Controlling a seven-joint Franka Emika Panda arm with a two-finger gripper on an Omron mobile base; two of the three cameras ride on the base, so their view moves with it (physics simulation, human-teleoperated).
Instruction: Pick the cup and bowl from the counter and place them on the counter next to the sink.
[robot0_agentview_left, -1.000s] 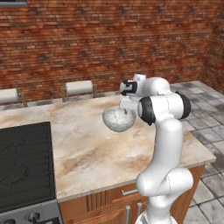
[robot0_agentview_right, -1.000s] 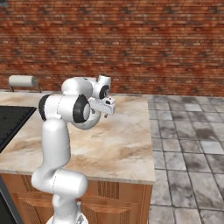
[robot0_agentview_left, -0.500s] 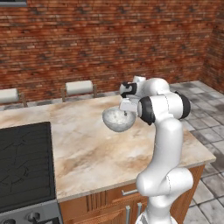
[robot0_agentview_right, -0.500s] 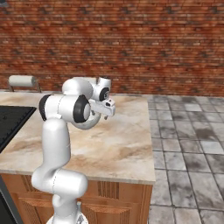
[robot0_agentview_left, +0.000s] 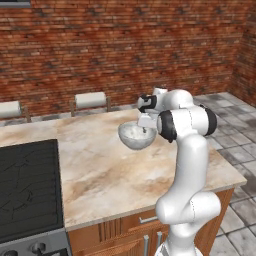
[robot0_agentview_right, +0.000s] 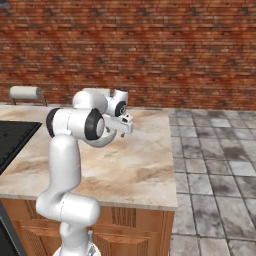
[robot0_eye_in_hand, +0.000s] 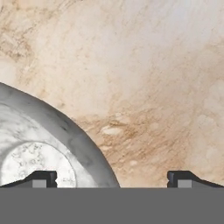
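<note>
Looking across the desk (robot0_agentview_left: 100, 165), I see the marbled stone running wide and bare from the black stove top (robot0_agentview_left: 27, 190) at nine o'clock out to the free edge at three, with the brick wall (robot0_agentview_left: 125, 45) behind. My arm (robot0_agentview_left: 185, 175) rises at the five o'clock corner of the left base view and folds over toward the middle. The bowl (robot0_agentview_left: 136, 136) rests on the stone just in front of the wrist, near the desk's twelve o'clock side. In the hand view its thick grey rim sweeps up from seven o'clock, and the jaws of the gripper (robot0_eye_in_hand: 111, 179) stand spread with one fingertip (robot0_eye_in_hand: 41, 178) inside the bowl and the other outside, straddling the wall; whether they press it firmly I cannot tell. I judge the bowl stiff, glassy, fairly heavy and slippery, likely to swing or slide when pinched at one rim point, so I would carry it slowly. Two padded chair backs stand behind the far edge at eleven o'clock, well apart from it, and nothing else blocks the way.
</note>
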